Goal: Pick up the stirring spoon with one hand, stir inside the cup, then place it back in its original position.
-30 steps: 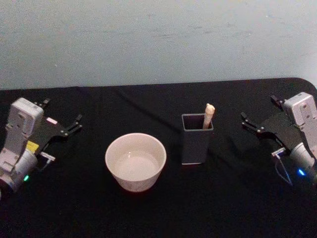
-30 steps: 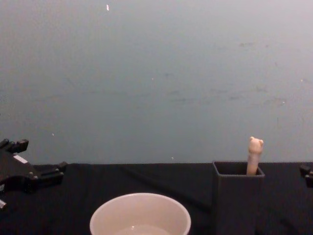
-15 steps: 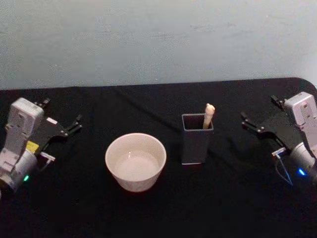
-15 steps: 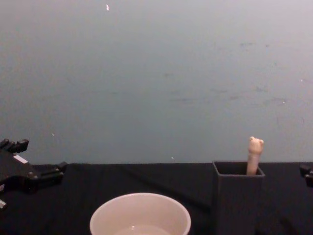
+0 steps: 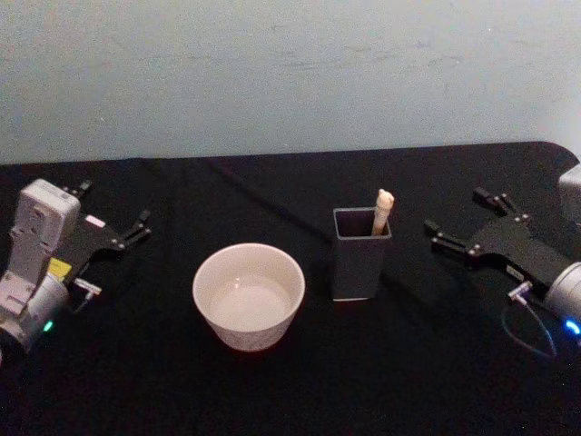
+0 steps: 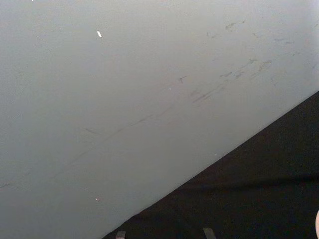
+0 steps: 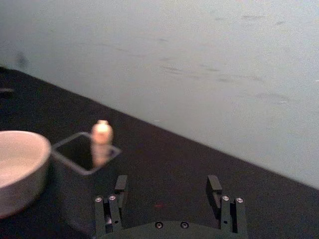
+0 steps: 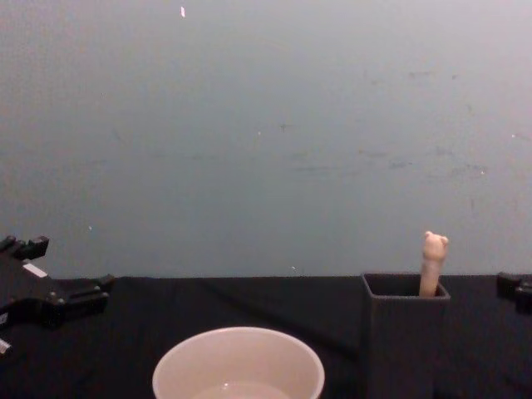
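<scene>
The left claw sits at the left edge of the head view, above the black worktop, its fingers spread apart and holding nothing. Right of it, at lower centre, stands the off-white cup. Just beside the cup, further right, is the dark grey square holder. The stirring spoon leans in its far right corner, its bear-head handle poking above the rim. At the right edge the right claw, released and empty, points toward the holder, near it but apart.
</scene>
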